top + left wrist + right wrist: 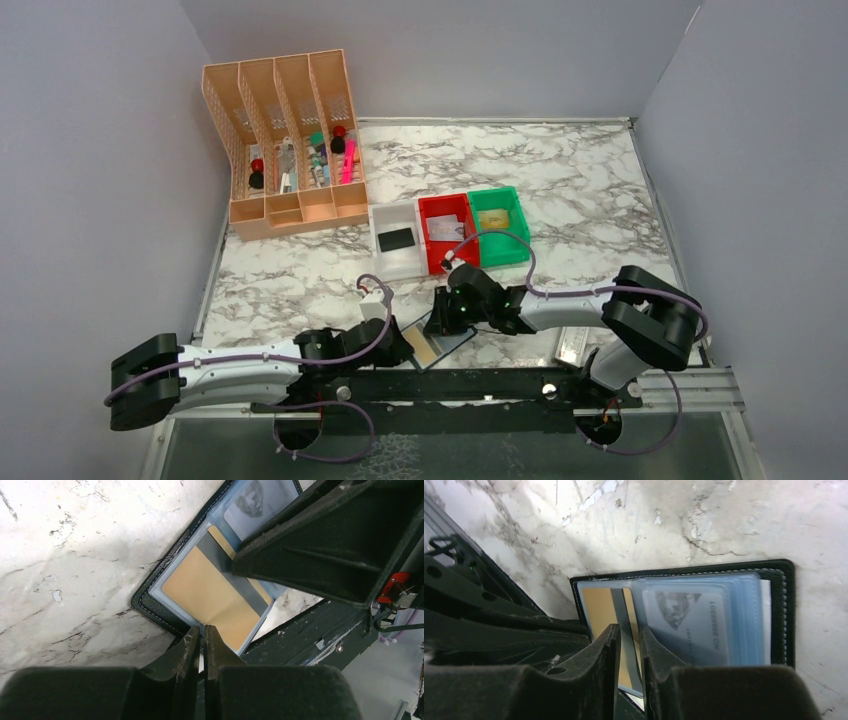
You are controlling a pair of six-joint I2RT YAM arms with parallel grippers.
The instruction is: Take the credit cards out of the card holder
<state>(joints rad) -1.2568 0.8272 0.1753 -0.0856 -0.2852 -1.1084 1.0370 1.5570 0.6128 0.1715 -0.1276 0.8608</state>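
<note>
The card holder [455, 338] lies open near the table's front edge, its black rim showing in the left wrist view [150, 607] and the right wrist view [789, 615]. A yellowish-gold card with a grey stripe [210, 592] sits in its flat pocket [599, 610]. A white/grey printed card [686, 622] sits in the raised blue see-through pockets. My left gripper [204, 630] is shut on the holder's near edge. My right gripper [628, 632] hovers over the gold card with its jaws a narrow gap apart and nothing seen between them.
A white bin [375, 240] holds a black card [396, 239]. A red bin [425, 240] and a green bin [520, 235] each hold a card. A peach desk organizer [290, 150] stands at the back left. A whitish case [575, 345] lies at the front right. A black rail [480, 385] runs along the near edge.
</note>
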